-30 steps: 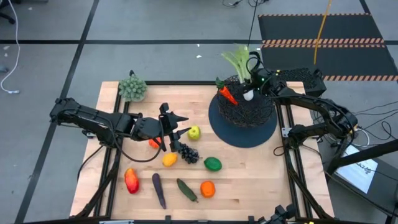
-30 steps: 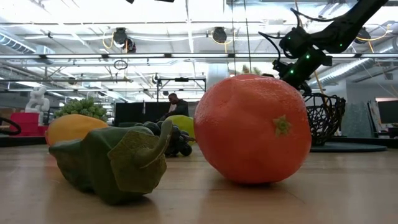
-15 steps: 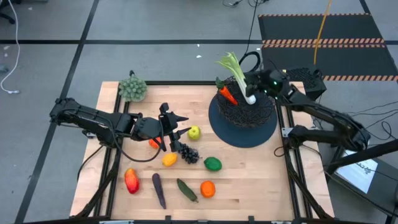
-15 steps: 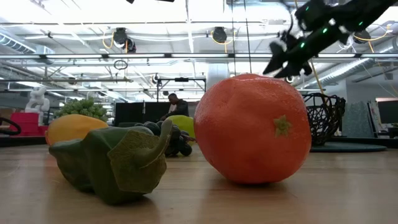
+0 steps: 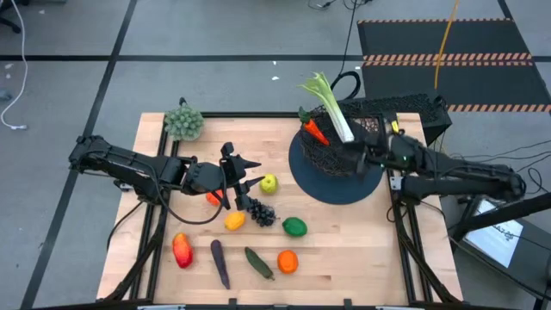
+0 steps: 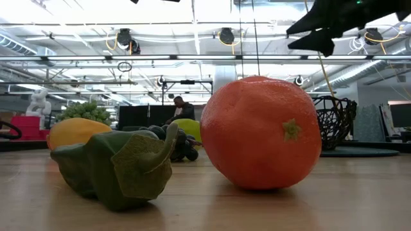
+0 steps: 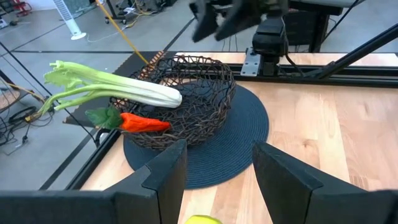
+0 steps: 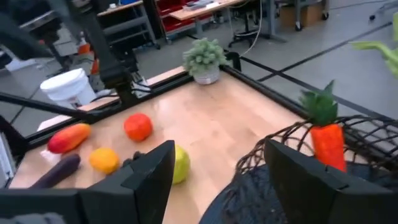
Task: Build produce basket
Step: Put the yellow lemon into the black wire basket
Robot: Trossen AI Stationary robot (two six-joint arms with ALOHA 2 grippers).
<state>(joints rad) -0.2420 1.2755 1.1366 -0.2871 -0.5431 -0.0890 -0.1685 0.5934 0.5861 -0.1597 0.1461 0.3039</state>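
Wire basket (image 5: 337, 142) near the table's far right edge holds leek (image 5: 328, 105) and carrot (image 5: 315, 132), propped on its rim. Right gripper (image 5: 360, 155) hovers there, fingers apart, apparently empty. Left gripper (image 5: 244, 176) waits mid-table, half-open, seemingly empty.

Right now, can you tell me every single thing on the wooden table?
black wire-mesh basket: one, black, far right side
white-green leek: one, leaning out of basket
orange carrot: one, on basket's rim
grey-green bushy clump: one, far left corner
yellow-green apple, dark grapes, yellow lemon, green lime: one each, middle
red-yellow mango, purple eggplant, green pepper, round orange: one each, near edge
left gripper: open, beside apple
right gripper: open, at basket
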